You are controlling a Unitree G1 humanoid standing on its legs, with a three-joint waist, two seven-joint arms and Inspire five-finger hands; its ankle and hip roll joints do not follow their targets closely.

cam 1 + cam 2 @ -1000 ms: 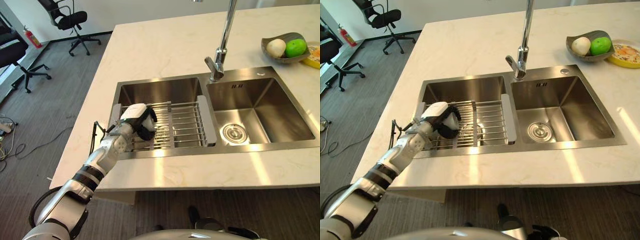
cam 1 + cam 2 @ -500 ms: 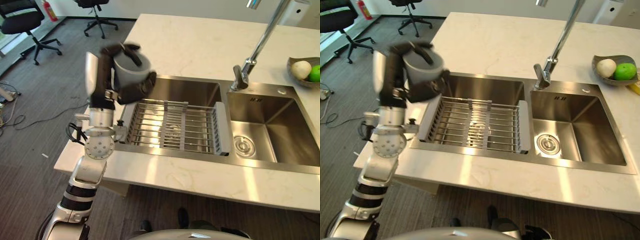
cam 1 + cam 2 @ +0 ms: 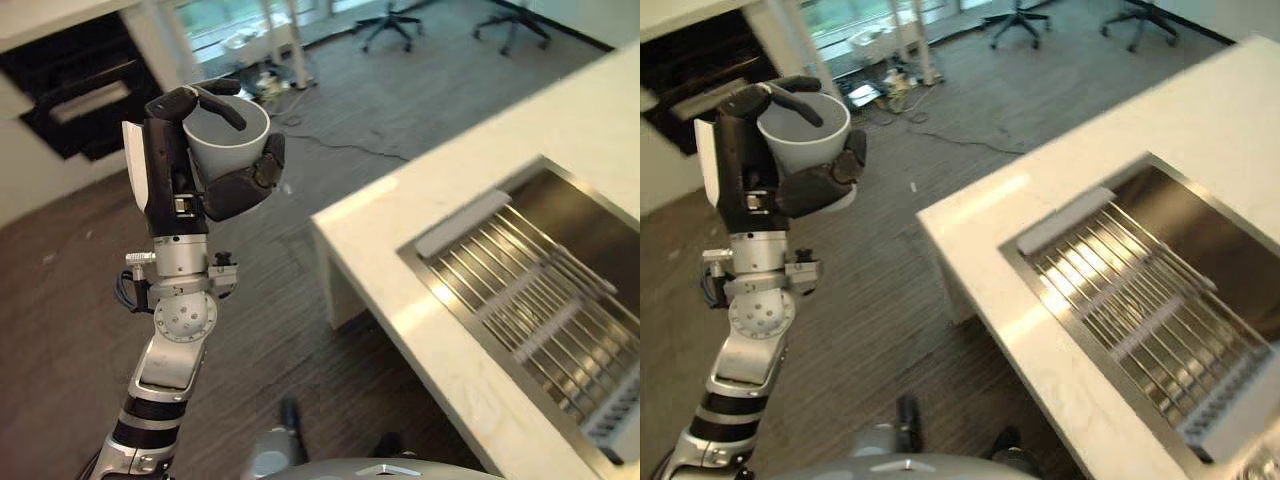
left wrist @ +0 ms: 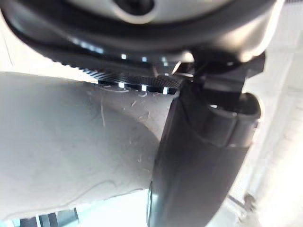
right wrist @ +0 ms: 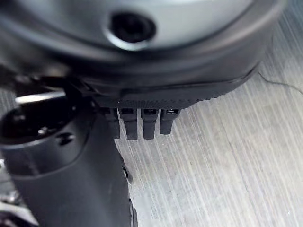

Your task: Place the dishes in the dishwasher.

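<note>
- Cup [image 3: 228, 138], grey, raised over the floor [image 3: 300, 300], well apart from the sink rack [image 3: 540, 300]
- Left hand [image 3: 190, 170] curled round the cup
- Right hand [image 5: 142, 71]: fingers straight, holding nothing

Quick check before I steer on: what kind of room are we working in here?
Probably an office kitchen or demo kitchen. A pale stone counter holds a steel sink with a wire drying rack across it, while rolling office chairs stand on the grey floor beyond. The left robot hand holds a grey cup.
</note>
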